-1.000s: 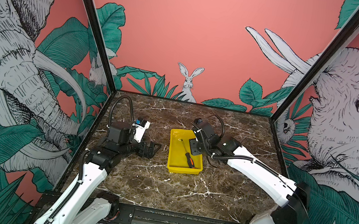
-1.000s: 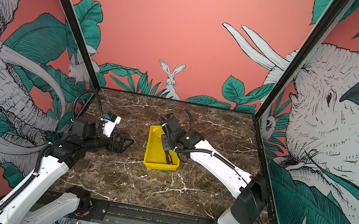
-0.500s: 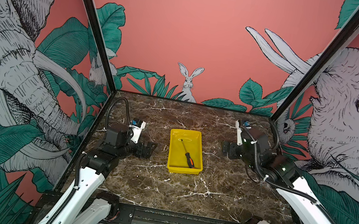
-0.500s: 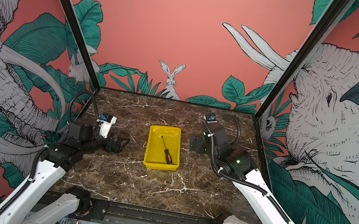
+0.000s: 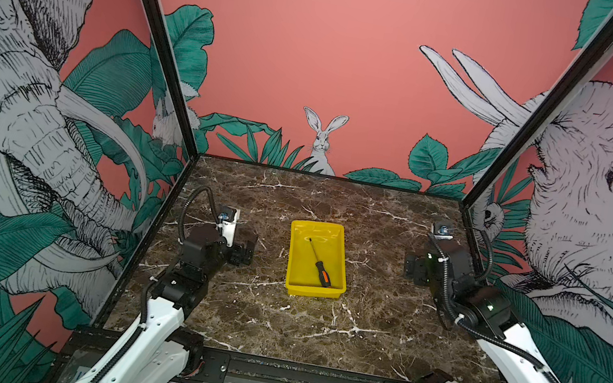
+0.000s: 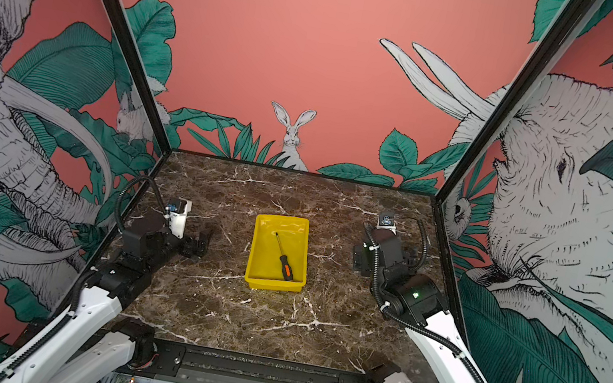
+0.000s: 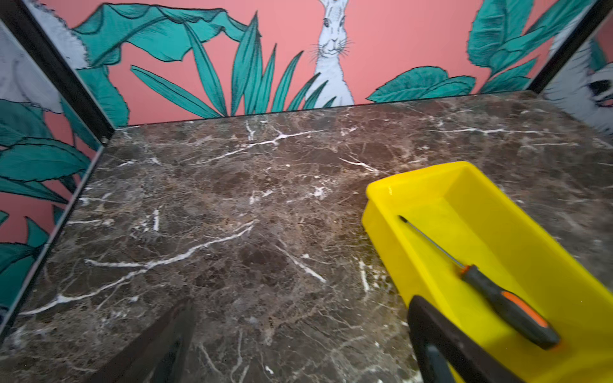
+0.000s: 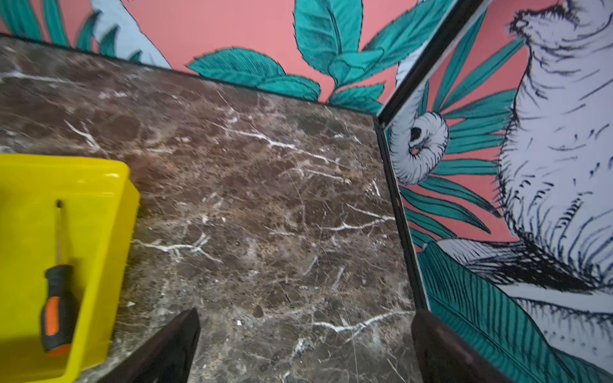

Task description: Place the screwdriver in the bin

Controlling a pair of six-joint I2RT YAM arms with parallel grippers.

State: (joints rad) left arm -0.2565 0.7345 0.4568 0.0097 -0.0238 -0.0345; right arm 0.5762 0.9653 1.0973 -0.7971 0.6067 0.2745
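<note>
The screwdriver (image 5: pixel 320 264) (image 6: pixel 285 260) lies loose and diagonal on the floor of the yellow bin (image 5: pixel 322 227) (image 6: pixel 283 220) at mid-table, its black-and-orange handle toward the front. My left gripper (image 5: pixel 246 252) (image 6: pixel 201 244) hovers left of the bin, open and empty. In the left wrist view it (image 7: pixel 302 303) spans bare marble, with the bin (image 7: pixel 391 238) and screwdriver (image 7: pixel 497 295) beside one finger. My right gripper (image 5: pixel 412 269) (image 6: pixel 361 258) sits right of the bin, open and empty. The right wrist view has it (image 8: pixel 306 314) over marble, apart from the bin (image 8: pixel 109 232) and screwdriver (image 8: pixel 58 298).
Dark marble tabletop (image 5: pixel 274 322) is enclosed by printed walls on the left, back and right. The right wall's black frame edge (image 8: pixel 398 215) runs close to my right gripper. A black rail (image 5: pixel 286 374) lines the front edge.
My right gripper has pulled back from over the bin to the right side of the table, its jaws now wide. The left gripper drew back slightly leftward. The screwdriver stayed in the bin.
</note>
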